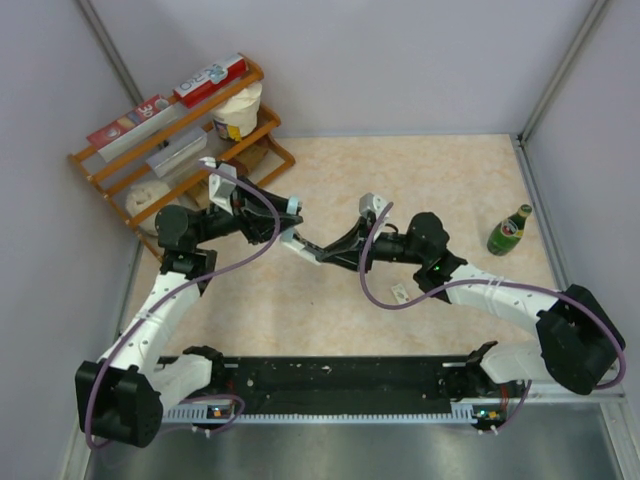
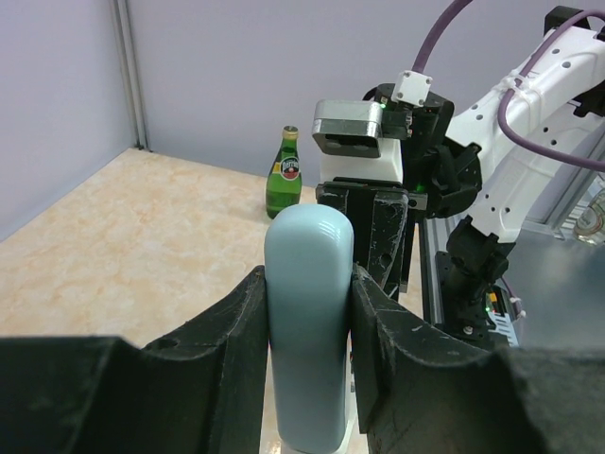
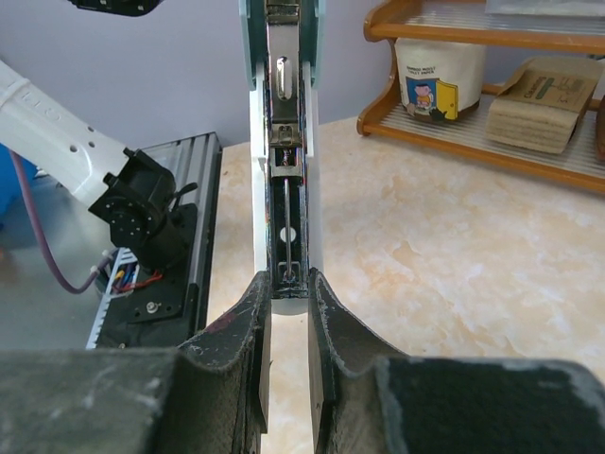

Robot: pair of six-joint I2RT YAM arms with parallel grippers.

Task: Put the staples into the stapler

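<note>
Top external barely shows the stapler [image 1: 296,240], gripped by left end effector [image 1: 280,215] and right end effector [image 1: 322,250] alike.

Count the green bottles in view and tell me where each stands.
1. The green Perrier bottle stands upright on the table's far right side; the crowded shelf could hide others.

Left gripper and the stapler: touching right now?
Touching. Left wrist view: both fingers of the left gripper press against the sides of the pale blue stapler.
</note>
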